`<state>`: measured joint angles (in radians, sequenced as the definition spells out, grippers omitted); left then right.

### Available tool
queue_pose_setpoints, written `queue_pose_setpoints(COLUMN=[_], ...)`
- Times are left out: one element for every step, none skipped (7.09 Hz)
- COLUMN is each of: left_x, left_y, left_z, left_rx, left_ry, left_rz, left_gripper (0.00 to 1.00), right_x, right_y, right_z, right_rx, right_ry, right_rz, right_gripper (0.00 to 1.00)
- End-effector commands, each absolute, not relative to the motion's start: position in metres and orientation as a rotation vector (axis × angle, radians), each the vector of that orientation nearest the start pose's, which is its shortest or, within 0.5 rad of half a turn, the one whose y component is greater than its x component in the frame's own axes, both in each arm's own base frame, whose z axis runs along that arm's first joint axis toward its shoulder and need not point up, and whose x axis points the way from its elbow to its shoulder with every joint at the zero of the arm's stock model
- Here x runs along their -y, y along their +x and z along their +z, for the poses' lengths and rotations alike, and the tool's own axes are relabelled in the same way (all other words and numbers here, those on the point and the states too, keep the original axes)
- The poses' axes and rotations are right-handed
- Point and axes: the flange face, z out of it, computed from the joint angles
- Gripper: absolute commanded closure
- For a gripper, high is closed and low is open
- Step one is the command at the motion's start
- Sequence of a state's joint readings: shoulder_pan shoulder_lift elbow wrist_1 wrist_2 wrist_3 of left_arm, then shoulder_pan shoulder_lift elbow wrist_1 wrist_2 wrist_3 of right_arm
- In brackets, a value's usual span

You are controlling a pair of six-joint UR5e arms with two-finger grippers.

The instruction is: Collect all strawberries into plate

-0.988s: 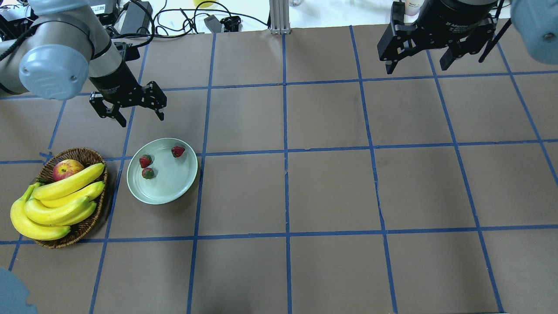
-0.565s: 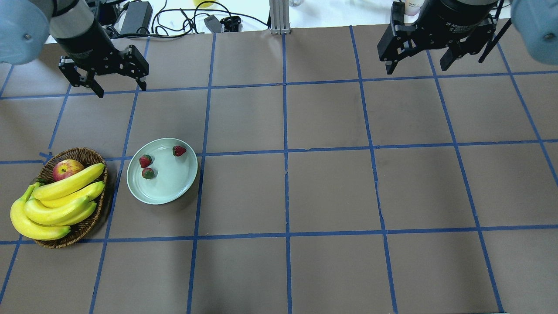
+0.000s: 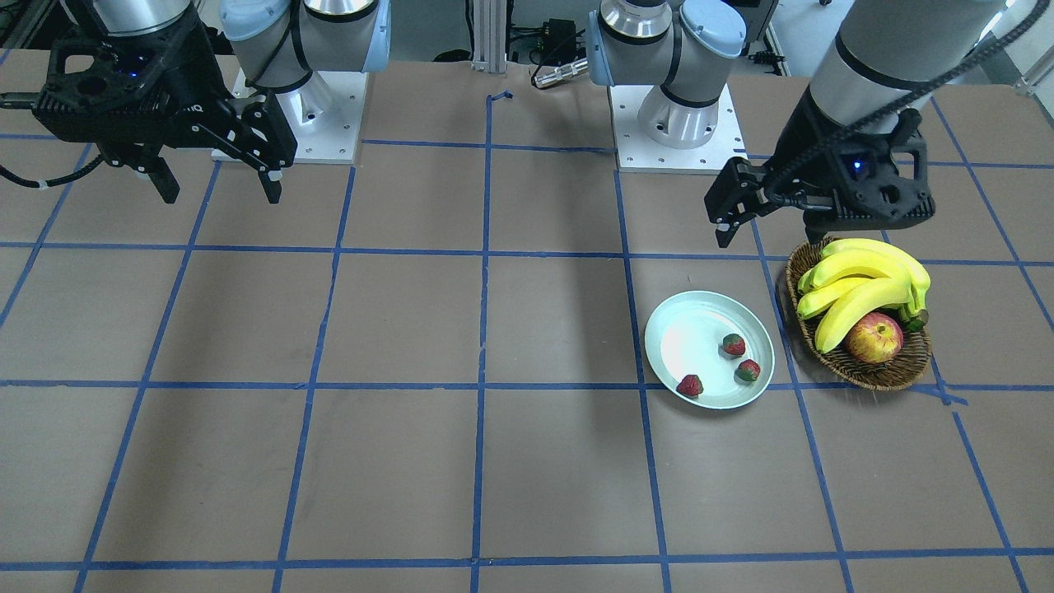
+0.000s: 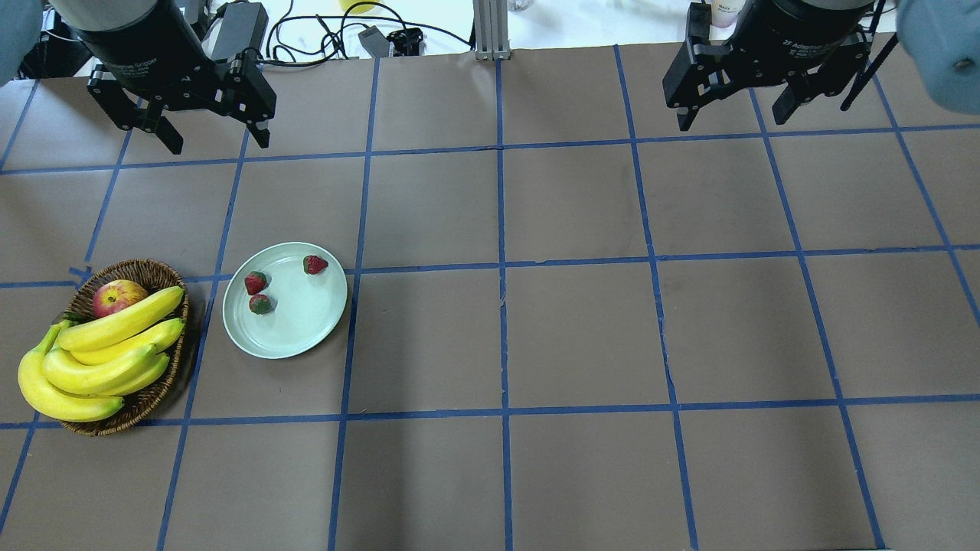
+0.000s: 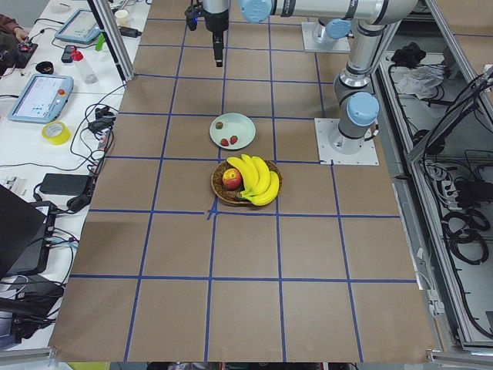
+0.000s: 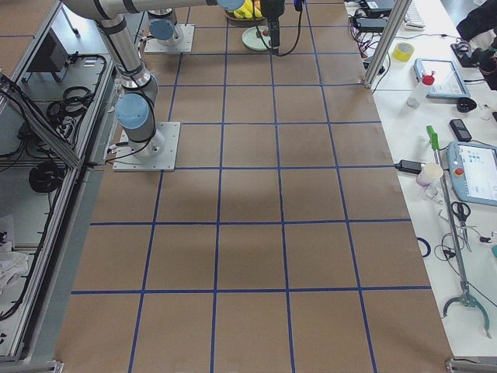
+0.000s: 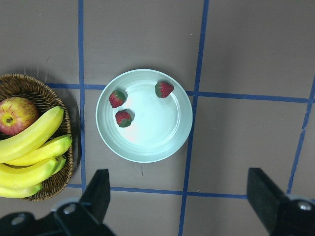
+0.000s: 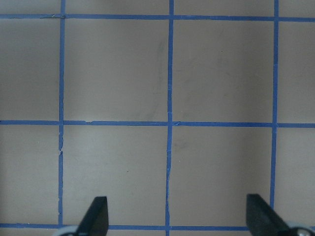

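Note:
Three strawberries (image 4: 315, 265) (image 4: 255, 282) (image 4: 260, 304) lie inside the pale mint-green plate (image 4: 298, 325) at the table's left. The left wrist view shows them from straight above (image 7: 164, 89) (image 7: 117, 99) (image 7: 123, 118) on the plate (image 7: 152, 135). My left gripper (image 4: 218, 144) is open and empty, high above the table and well back from the plate. My right gripper (image 4: 733, 120) is open and empty, high over the right side, far from the plate. The right wrist view shows only bare gridded table between its fingers (image 8: 96, 216).
A brown wicker basket (image 4: 145, 269) with several bananas (image 4: 107, 344) and a red-yellow apple (image 4: 119, 297) stands just left of the plate. Cables and power bricks (image 4: 237, 30) lie beyond the table's far edge. The brown table carries blue tape grid lines.
My left gripper has drawn back from above the plate toward the robot's side and risen, staying open. The strawberries and plate have not moved. The right arm is still.

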<state>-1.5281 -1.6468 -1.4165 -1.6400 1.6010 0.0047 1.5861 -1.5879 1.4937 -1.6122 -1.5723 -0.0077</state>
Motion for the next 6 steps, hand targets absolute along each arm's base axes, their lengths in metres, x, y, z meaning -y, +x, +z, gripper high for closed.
queue_pose_setpoints(left_x=[0.514,0.513,0.510,0.507,0.507,0.507], left_y=[-0.116,-0.116,-0.117,-0.117,-0.117,-0.116], left_z=[0.529,0.525,0.516,0.513,0.513,0.513], left_rx=[-3.109,-3.106,-3.110,-3.113,-3.116,-3.113], left_ry=[-0.017,-0.017,-0.014,-0.014,-0.016,-0.016], left_rz=[-0.020,0.003,0.032,0.041,0.042,0.042], left_gripper=[0.00,0.00,0.00,0.00,0.00,0.00], right_x=[0.493,0.493,0.493,0.493,0.493,0.493], right_y=[0.141,0.141,0.141,0.141,0.141,0.141], right_z=[0.540,0.540,0.540,0.540,0.539,0.540], right_rx=[-3.135,-3.135,-3.135,-3.135,-3.135,-3.134], right_ry=[-0.036,-0.036,-0.036,-0.036,-0.036,-0.036], right_rz=[-0.217,-0.214,-0.217,-0.214,-0.212,-0.214], right_gripper=[0.00,0.00,0.00,0.00,0.00,0.00])
